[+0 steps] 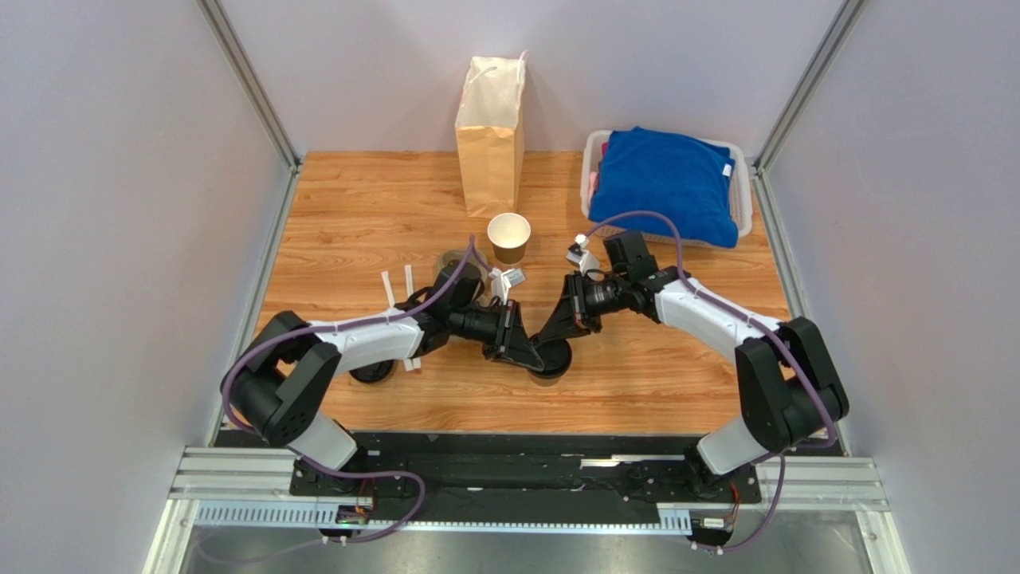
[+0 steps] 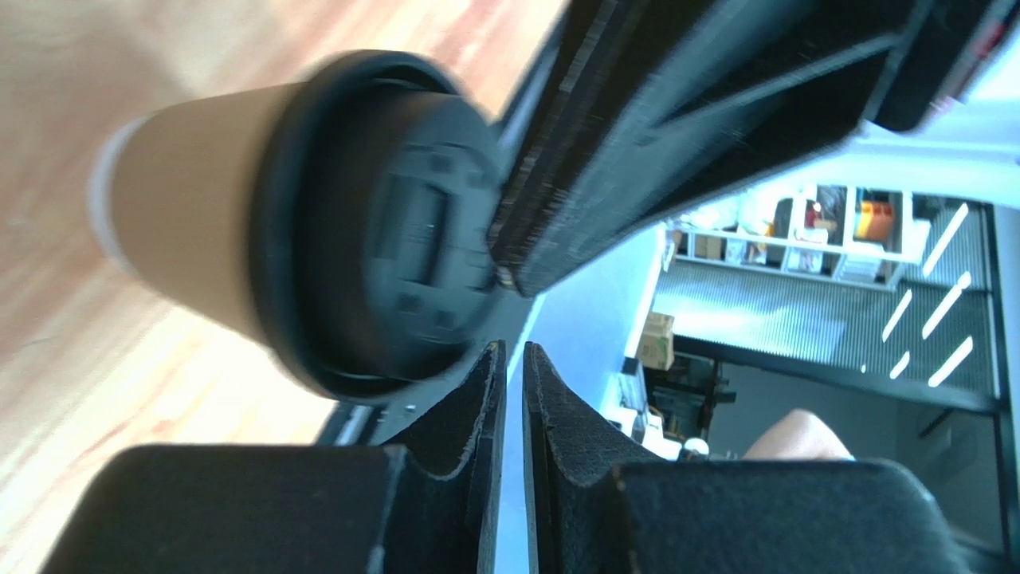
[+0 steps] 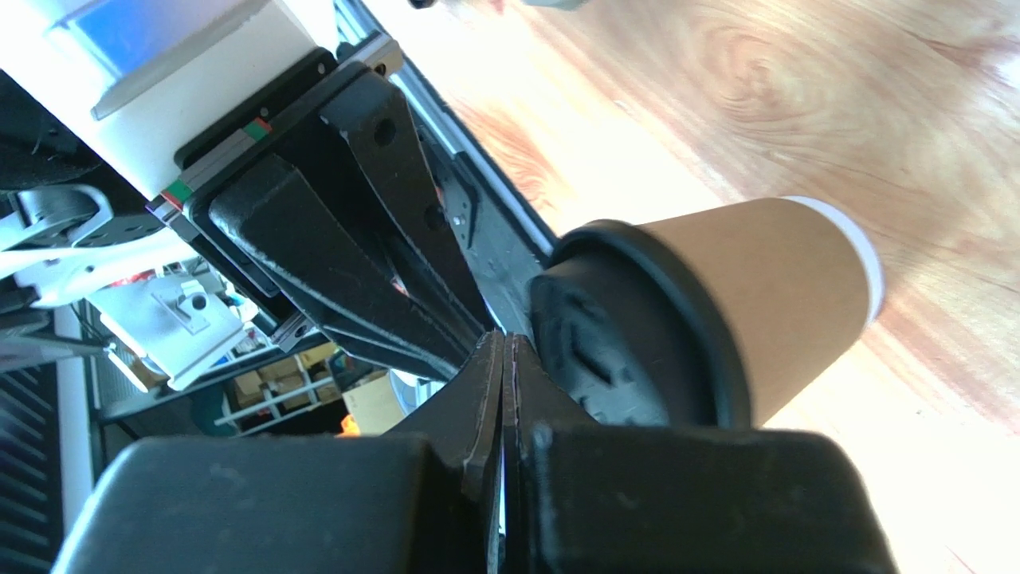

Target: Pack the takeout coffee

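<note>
The takeout coffee [image 2: 240, 215] appears to stand upright on the table [image 1: 671, 371], directly under both wrists, with its black lid [image 2: 419, 239] turned toward your fingertips. Your right gripper [image 3: 504, 341] is fully closed and holds nothing; its joined tips rest against the lid's edge. Your left gripper [image 2: 512, 353] shows only a thin slit between its fingers, with nothing in it, and its tips sit over the lid, inside its rim, beside the right fingers.

This looks like seating the lid before the cup is lifted. Press straight down along the cup's axis, not across it, because a sideways push on a light paper cup is likely to tip it. Once the lid sits flat, spread one gripper wide enough to span the brown wall below the rim, and squeeze gently. The paper bag [image 1: 491, 132] stands well beyond your tips, past the open cup [image 1: 508, 237].
</note>
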Available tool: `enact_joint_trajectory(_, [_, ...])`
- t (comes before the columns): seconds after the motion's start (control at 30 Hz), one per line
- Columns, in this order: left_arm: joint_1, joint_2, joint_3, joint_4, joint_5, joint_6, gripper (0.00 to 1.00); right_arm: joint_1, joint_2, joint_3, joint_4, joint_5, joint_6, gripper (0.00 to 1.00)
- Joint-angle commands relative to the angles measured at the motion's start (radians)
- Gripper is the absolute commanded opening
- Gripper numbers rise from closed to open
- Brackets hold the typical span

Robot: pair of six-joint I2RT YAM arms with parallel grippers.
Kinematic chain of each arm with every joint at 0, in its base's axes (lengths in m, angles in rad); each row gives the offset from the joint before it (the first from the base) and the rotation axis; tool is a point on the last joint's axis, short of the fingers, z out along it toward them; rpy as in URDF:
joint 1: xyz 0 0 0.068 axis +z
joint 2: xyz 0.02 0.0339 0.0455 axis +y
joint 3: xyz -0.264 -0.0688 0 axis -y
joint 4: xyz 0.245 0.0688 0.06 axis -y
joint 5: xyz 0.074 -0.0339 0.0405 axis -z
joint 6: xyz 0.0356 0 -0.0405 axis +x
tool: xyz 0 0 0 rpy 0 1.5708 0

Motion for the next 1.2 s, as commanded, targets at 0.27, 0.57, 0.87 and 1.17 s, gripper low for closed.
enact_joint_trajectory(0.27, [0.005, 0.074, 0.015, -0.08, -0.082, 0.08, 0.17, -0.013, 0.088, -0.034, 0.072, 0.005, 0.009, 0.0])
enact_joint_trajectory(0.57, [0.005, -0.067, 0.086, -0.043, 0.076, 0.072, 0.64, -0.006, -0.063, 0.076, -0.007, -0.052, -0.023, 0.18])
enact_joint_trajectory(0.87, [0.162, -0.368, 0.159, -0.351, 0.029, 0.227, 0.83, 0.049, -0.285, 0.183, -0.347, 0.344, -0.333, 0.69])
enact_joint_trajectory(1.17, [0.37, -0.543, 0.132, -0.606, -0.14, 0.396, 0.88, 0.175, -0.328, 0.055, -0.371, 0.682, -0.419, 0.9])
